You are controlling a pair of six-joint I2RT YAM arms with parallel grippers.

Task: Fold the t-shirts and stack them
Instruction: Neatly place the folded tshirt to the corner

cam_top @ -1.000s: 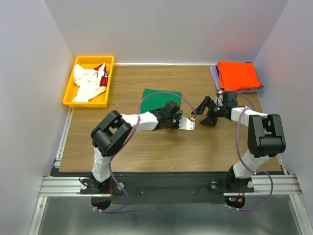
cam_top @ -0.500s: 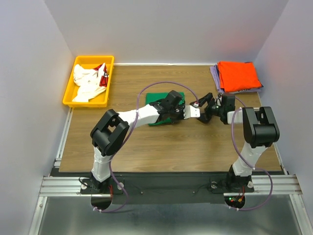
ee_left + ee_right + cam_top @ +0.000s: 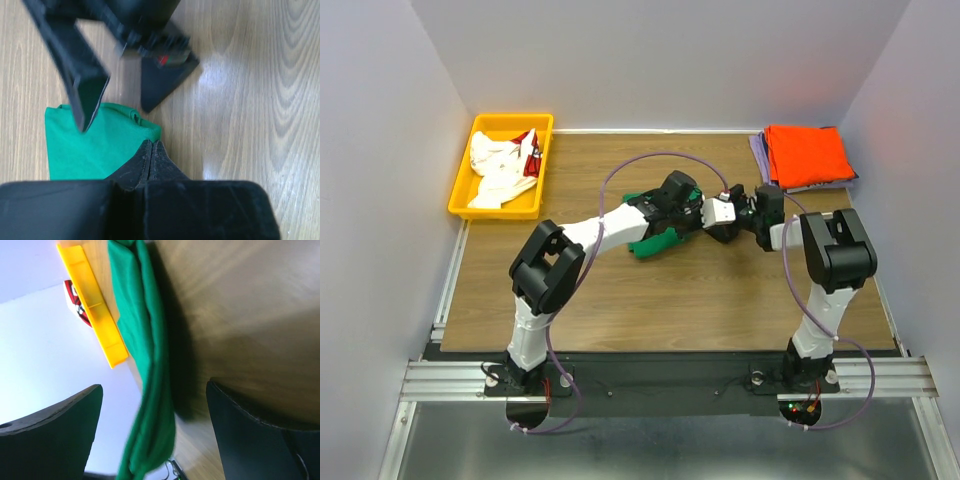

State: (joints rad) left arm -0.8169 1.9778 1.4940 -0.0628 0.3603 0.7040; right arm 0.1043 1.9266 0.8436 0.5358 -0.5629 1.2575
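Observation:
The bright green t-shirt lies folded mid-table, mostly under my left arm. My left gripper is shut, its tips pinched at the near corner of the green shirt. My right gripper faces it, open, with its fingers over the shirt's edge. In the right wrist view the green shirt runs between the open right gripper's fingers and looks raised off the wood. The orange shirt lies folded on the lavender one at the back right.
A yellow bin at the back left holds crumpled white shirts with red. It also shows in the right wrist view. Walls close in the table on three sides.
My left gripper has swung back and to the right, to the green shirt's right edge. My right gripper has moved left to meet it. The shirt has shifted under the arm.

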